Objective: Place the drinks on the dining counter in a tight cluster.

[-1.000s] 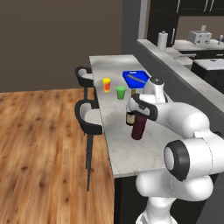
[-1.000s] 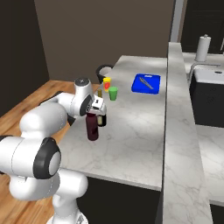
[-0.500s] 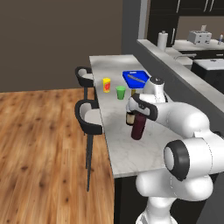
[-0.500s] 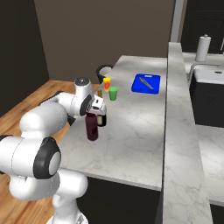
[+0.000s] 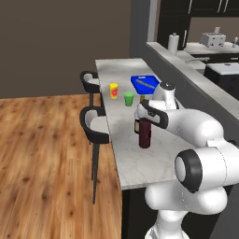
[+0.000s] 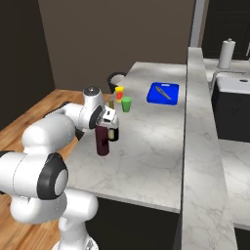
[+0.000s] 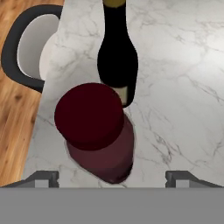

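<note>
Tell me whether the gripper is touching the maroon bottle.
Apart. In the hand view the fingertips stand wide of the maroon bottle, with bare marble showing between each tip and the bottle's sides.

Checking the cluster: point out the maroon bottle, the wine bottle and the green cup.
maroon bottle (image 7: pixel 89 116), hand view, on its cap
wine bottle (image 7: pixel 116 57), hand view, on its shoulder
green cup (image 5: pixel 129 99), left base view, on its side

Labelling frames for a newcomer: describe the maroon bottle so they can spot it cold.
Start at the long white marble dining counter with black stools. Directly below the gripper, whose jaws stand wide apart, is the squat maroon bottle. Unlike the tall dark wine bottle beside it, it is short, wide and red-capped.
</note>
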{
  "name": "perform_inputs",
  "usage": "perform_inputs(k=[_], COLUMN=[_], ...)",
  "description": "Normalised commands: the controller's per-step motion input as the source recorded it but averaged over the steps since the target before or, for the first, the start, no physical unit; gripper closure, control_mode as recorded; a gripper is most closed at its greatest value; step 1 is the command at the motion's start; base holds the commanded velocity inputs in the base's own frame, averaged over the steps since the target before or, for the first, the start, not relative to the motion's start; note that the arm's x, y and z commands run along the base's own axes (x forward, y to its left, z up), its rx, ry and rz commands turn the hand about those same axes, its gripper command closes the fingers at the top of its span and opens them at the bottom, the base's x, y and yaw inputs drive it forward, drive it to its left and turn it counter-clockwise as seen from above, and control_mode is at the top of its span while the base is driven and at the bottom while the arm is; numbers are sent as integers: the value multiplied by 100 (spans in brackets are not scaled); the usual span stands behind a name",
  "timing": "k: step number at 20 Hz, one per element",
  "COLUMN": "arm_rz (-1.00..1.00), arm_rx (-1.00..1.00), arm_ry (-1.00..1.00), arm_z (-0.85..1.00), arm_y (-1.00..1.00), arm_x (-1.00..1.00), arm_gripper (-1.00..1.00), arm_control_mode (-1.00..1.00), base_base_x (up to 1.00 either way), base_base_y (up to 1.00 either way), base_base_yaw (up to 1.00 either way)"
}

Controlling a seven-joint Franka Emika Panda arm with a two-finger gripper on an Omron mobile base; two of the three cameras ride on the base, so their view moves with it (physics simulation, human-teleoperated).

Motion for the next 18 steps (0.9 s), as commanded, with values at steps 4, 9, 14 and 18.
perform_inputs(k=[4, 9, 14, 18], arm_rz=[0, 0, 0, 0], arm_rx=[0, 0, 0, 0], arm_ry=[0, 0, 0, -5], arm_z=[0, 0, 4, 30], arm_y=[0, 0, -1, -10], arm_x=[0, 0, -1, -42], arm_gripper=[-100, -100, -100, -100], arm_control_mode=[-100, -100, -100, -100], base_base_x=[0, 0, 0, 0], base_base_y=[0, 0, 0, 0], base_base_yaw=[0, 0, 0, 0])
